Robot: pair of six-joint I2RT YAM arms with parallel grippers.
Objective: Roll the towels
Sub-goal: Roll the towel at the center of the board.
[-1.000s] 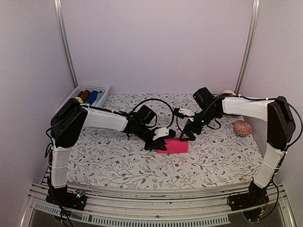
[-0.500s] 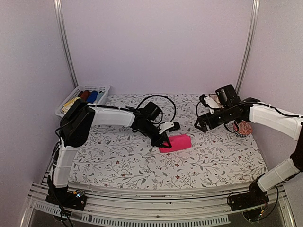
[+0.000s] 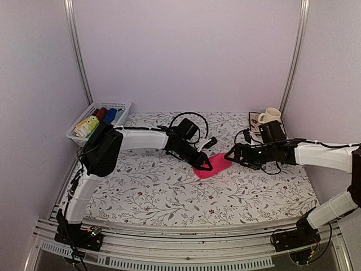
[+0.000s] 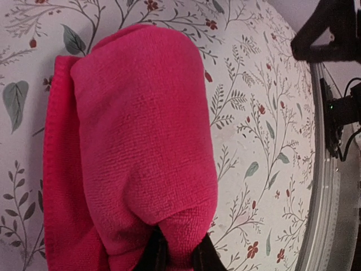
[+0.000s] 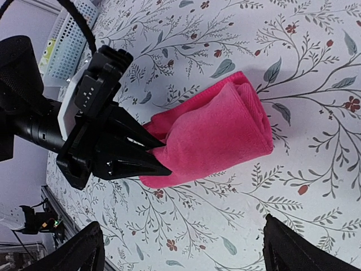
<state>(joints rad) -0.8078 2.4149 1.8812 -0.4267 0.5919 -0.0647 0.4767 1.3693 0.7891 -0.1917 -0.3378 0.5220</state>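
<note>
Pink towel (image 3: pixel 214 166): a loose roll lying on the floral worktop (image 3: pixel 152 192), about mid-width. In the top view it slants from lower left to upper right. Layered edges show at its right end in the right wrist view.
Left fingers (image 5: pixel 135 152): together, clamped on a fold at the roll's left end (the left wrist view shows cloth pinched between the two dark tips).
Right fingers (image 5: pixel 79 251): wide apart, holding nothing. They are near the roll's right end and apart from it in the right wrist view.
Lime-yellow towel (image 3: pixel 87 125): rolled, in the white basket (image 3: pixel 115 105) at the back-left corner, next to a dark red roll (image 3: pixel 100 114) and a blue roll (image 3: pixel 110 116).
Mug (image 3: pixel 271 114): cream, back right, well apart from the pink towel.
</note>
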